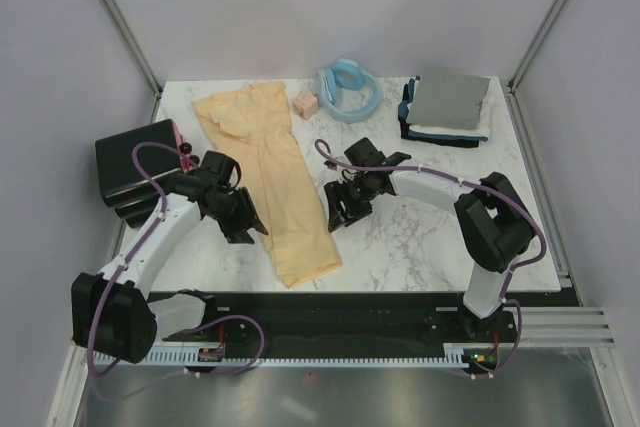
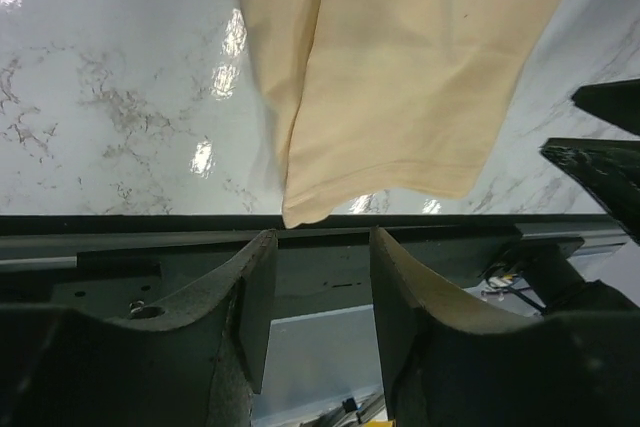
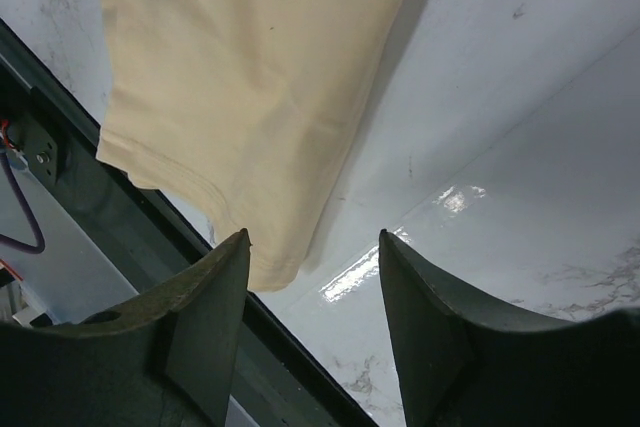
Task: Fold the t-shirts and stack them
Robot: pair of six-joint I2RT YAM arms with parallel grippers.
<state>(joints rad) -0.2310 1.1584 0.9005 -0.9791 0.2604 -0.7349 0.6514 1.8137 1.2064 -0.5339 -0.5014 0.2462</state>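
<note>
The yellow shirt [image 1: 270, 172] looked soft, light and floppy, so we would pinch its near corners; our left claw [image 2: 322, 242] and right claw [image 3: 314, 247] were open, holding nothing.

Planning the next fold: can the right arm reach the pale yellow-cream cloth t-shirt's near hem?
Probably yes: the right arm has open jaws beside the pale yellow-cream cloth t-shirt, only white marble tabletop between.
</note>
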